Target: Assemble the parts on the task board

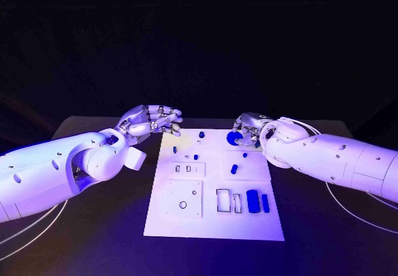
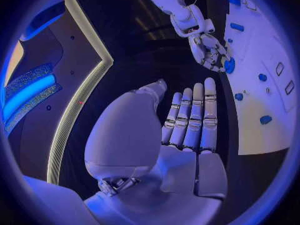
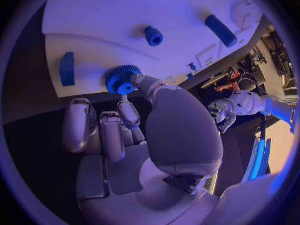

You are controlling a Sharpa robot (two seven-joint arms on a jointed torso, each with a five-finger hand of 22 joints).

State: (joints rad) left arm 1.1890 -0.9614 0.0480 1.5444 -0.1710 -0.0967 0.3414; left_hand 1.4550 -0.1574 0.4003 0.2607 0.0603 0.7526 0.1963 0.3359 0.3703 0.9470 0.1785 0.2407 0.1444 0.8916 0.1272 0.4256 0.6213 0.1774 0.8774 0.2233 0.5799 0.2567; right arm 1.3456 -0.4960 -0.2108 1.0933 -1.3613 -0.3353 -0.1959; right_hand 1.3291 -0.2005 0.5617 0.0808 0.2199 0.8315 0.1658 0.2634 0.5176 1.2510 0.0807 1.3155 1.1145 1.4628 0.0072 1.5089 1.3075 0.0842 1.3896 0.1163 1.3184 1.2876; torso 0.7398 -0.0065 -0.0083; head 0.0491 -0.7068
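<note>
— Where's the right hand?
— At the far edge of the task board, its fingers pinching a blue gear there.
— And the left hand?
— Beside the board's far left corner, over the tabletop, fingers straight, side by side, holding nothing

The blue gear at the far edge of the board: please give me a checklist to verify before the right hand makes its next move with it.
1. Right hand contacts the blue gear: ok, thumb and a finger pinch it at the task board edge.
2. Gear lifted clear of the board: cannot tell.
3. Left hand out of the way: ok, off the board's far left corner, holding nothing.
4. Nearby small blue peg not touched: ok, it stands apart.
5. Target seat for the gear: cannot tell.
</note>
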